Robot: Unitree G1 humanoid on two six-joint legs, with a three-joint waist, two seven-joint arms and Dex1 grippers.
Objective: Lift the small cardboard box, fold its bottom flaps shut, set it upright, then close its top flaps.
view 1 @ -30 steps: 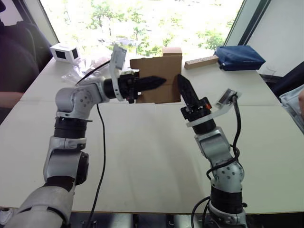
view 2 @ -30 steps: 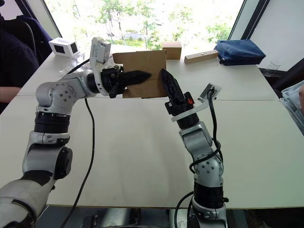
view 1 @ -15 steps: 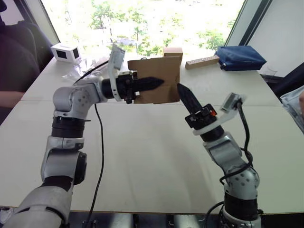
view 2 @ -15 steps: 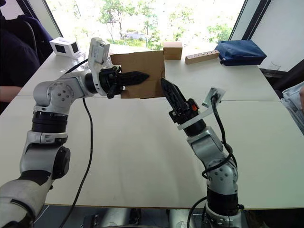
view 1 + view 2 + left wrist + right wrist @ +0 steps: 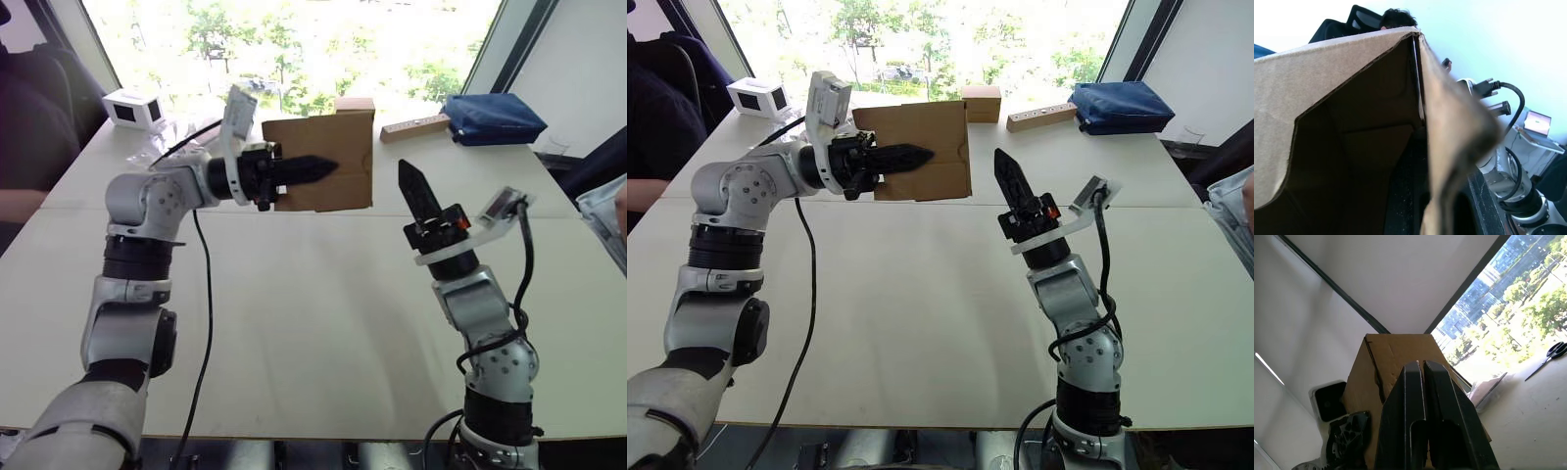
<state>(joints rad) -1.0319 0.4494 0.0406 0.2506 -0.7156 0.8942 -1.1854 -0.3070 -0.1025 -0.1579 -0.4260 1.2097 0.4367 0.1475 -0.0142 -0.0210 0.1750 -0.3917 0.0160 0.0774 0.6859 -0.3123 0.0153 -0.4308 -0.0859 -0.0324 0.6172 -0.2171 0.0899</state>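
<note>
a: where's the small cardboard box (image 5: 328, 162) right now?

b: off the table (image 5: 323, 323), held up in the air by the left gripper (image 5: 328, 167). its black fingers are clamped on one wall, one finger lying across the outer face. from the left wrist view the other finger looks to be inside the box, though it's dim in there.

a: and the right gripper (image 5: 408, 176)?

b: fingers pressed together into a single point, holding nothing. it stands just beside the box's right edge, apart from it, tip angled up and toward the far side of the table.

a: so which way does the box lie from it?

b: to its left and a little farther out. the left arm already has the box, so the right one is the free tool for pushing flaps.

a: how's the box oriented?

b: its broad face is turned to the head camera, with its long axis running roughly left to right. one open end points back along the left gripper. i'd judge the flaps at the end facing the right gripper are already folded shut, so setting the box upright comes next.
</note>
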